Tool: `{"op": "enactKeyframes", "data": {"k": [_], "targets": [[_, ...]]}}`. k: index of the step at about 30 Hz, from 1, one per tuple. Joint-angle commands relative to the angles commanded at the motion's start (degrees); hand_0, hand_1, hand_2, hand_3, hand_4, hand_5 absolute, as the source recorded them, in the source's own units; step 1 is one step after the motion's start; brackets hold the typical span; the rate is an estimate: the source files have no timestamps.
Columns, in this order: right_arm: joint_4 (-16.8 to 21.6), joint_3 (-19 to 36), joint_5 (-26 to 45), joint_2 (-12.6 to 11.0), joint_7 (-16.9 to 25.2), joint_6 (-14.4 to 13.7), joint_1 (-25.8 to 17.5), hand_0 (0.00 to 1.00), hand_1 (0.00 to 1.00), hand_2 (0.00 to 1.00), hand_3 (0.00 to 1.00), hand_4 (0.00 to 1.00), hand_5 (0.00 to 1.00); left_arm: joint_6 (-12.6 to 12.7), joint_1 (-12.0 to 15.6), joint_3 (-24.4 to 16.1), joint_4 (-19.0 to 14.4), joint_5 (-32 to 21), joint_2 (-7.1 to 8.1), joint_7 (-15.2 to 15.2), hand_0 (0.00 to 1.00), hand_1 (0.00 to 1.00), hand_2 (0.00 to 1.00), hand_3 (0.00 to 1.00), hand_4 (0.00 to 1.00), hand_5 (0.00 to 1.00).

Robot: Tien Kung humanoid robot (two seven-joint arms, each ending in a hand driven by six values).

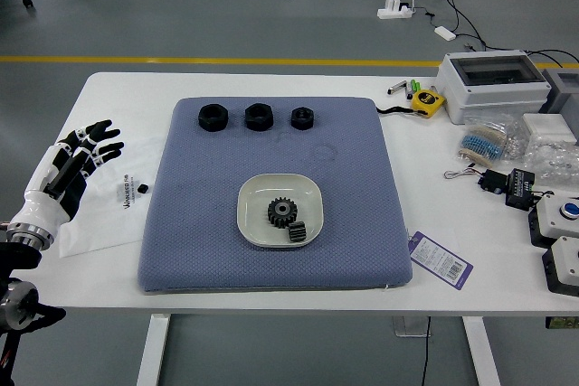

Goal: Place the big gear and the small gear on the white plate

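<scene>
Three black nuts (259, 117) on a blue mat (362, 214); farther right, apparently bagged blue parts (482, 144).

Can read only "NNEED", with some caution, in the dark sideways print on the whitish bag (101, 223), and cannot read the too small print beside the barcode (454, 269) on the purple-edged label (435, 257).

Smooth plate and matt gears to the right of the left hand
The left hand (77, 167) has glossy white, plastic-looking parts. To its right, the plate (254, 211) looks smooth and lightly glossy; the big gear (281, 211) and small gear (298, 231) are dark and matt, metal or plastic, I can't tell which. Nearer the hand, the mat (204, 214) looks like matt, finely textured cloth. Farthest right from it, the clear bags (554, 162) are shiny, crinkled plastic.
</scene>
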Motion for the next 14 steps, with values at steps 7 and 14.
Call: {"op": "enactKeyframes", "data": {"k": [7,14], "targets": [[0.0,0.1,-0.1,0.1,0.0,0.0,-0.1,0.710,0.719,0.795,0.724,0.981,0.793,0.1,0.1,0.1,0.0,0.0,0.05,-0.1,0.738,0.675,0.736,0.719,0.973,0.587],[0.0,0.2,-0.1,0.1,-0.1,-0.1,-0.2,0.710,0.719,0.795,0.724,0.981,0.794,0.1,0.1,0.3,0.1,0.0,0.01,-0.1,0.738,0.677,0.736,0.720,0.975,0.590]]}}
